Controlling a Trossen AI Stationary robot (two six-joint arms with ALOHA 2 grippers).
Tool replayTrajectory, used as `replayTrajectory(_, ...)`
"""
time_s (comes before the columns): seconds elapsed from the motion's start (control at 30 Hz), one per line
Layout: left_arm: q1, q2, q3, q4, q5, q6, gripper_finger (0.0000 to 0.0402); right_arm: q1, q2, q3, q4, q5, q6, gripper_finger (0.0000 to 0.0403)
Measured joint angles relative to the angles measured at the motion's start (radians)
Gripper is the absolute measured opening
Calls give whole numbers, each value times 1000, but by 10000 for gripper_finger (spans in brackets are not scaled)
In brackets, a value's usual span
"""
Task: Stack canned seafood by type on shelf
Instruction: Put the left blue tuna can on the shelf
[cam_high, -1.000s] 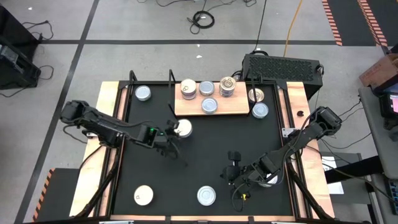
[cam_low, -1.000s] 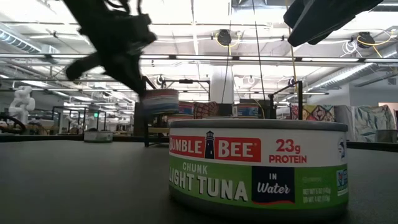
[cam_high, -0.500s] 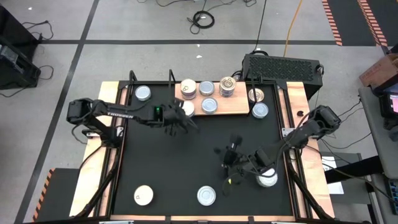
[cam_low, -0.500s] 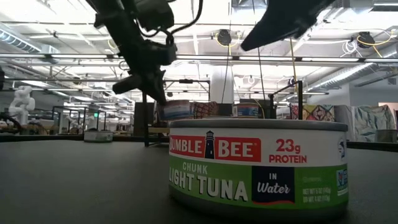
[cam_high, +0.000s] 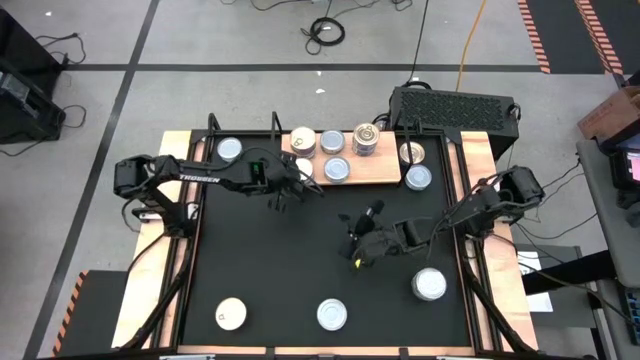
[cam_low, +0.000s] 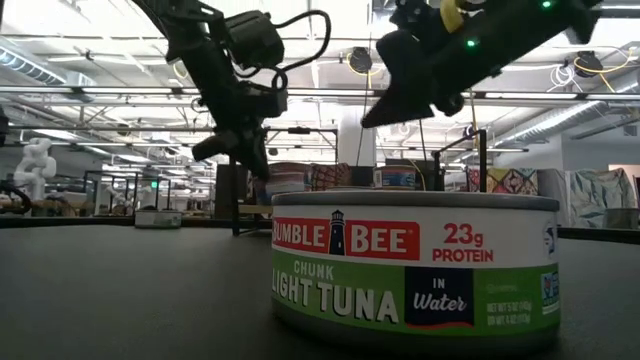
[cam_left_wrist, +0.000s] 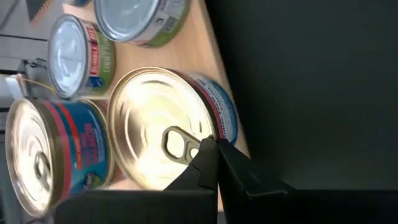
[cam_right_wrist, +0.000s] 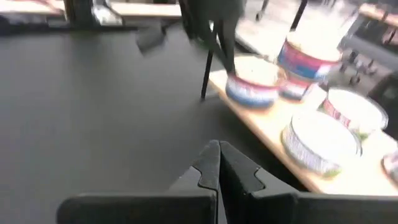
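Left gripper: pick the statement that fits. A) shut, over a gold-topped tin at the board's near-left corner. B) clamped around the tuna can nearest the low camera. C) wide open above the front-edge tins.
A. The left gripper has its fingers pressed together over the gold-topped tin on the board; the high view places it at that corner.

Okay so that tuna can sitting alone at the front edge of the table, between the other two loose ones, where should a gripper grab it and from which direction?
Take the tuna can from straight above, fingers closing across its round side wall. It stands upright and is short and flat, with bare tabletop all around, so any approach angle around the rim looks clear. Either gripper would have to open first: both are shut.
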Motion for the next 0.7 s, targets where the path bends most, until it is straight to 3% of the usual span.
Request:
replayTrajectory(0.23, 0, 25, 1, 37, -27, 37, 0, -85, 0, -25, 124, -199, -101, 0)
replayTrajectory(0.5, -5, 25, 1, 31, -49, 43, 2, -98, 0, -24, 117, -209, -103, 0)
replayTrajectory(0.7, -9, 25, 0, 49, -71, 44, 33, -98, 0, -24, 113, -226, -104, 0)
